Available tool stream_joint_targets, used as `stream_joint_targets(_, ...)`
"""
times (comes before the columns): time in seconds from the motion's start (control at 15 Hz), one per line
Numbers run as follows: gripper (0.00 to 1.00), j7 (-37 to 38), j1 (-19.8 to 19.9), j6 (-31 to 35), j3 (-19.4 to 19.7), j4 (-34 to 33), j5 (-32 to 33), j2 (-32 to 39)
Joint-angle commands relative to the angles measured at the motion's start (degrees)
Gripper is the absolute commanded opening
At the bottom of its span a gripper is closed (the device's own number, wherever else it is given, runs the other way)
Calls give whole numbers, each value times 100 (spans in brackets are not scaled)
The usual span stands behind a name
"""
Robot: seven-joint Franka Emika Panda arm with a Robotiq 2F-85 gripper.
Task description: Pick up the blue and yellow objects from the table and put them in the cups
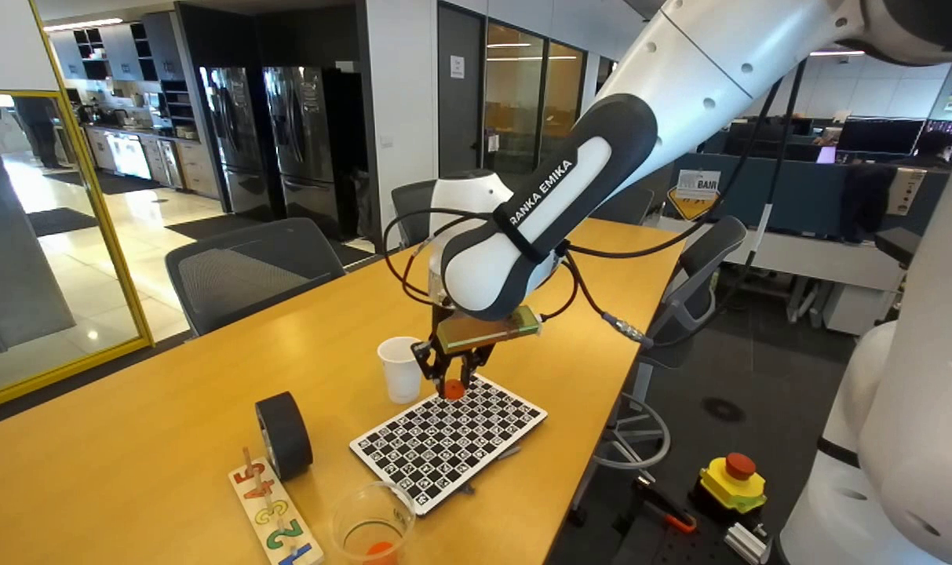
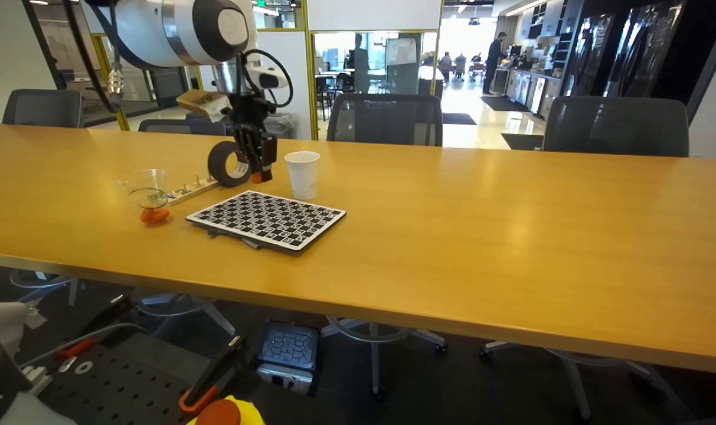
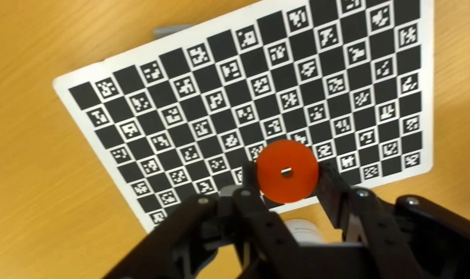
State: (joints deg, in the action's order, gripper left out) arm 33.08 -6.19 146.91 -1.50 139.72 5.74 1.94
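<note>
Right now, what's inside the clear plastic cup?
Orange-red pieces at the bottom of the clear plastic cup, visible through its wall. They crowd together, so their exact number, and anything hidden behind them, can't be told.

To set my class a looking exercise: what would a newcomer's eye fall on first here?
Probably the disc in the gripper, bright orange-red against the board in the wrist view. Next, perhaps, the arm stretched over the table in both exterior views. Then the white cup, upright beside the board.
</note>
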Motion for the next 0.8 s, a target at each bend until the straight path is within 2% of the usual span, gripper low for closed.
stream_joint_targets(0.0, 17, 36, -200, -16, -345, 185, 187, -318)
stream_joint_targets(0.73, 17, -19, -755, -23, -1353, 398, 589, -699)
